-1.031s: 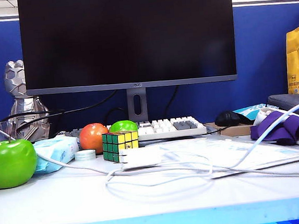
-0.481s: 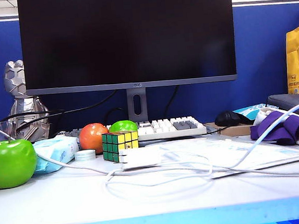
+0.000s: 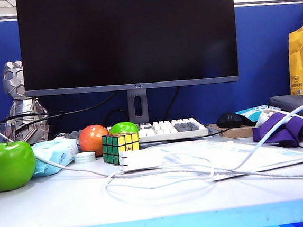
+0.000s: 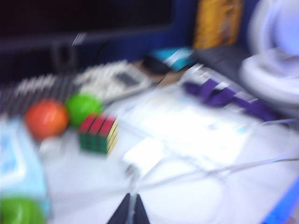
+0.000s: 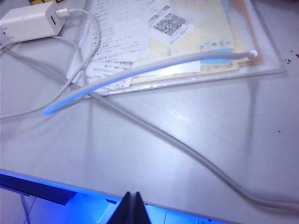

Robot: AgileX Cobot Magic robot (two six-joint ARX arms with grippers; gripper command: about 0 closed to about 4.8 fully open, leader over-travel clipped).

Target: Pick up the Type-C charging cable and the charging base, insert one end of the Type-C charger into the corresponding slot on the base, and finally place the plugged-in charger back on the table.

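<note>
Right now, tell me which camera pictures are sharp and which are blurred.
Exterior view: sharp, the charger block and cube crisp. Left wrist view: smeared throughout, the cube soft-edged, shut left gripper a dark wedge. Right wrist view: mostly sharp, document print legible, blue glare along the table edge, right gripper shut.

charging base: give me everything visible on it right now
The charging base is a white, glossy, rounded rectangular block that looks like plastic, lying flat on the table just in front of the puzzle cube, near or against it. In the right wrist view a white plug of the Type-C charging cable sits in one end face, its cord looping away over the table. Neither gripper touches it: the left gripper and right gripper are shut and empty, near the table's front edge.
</note>
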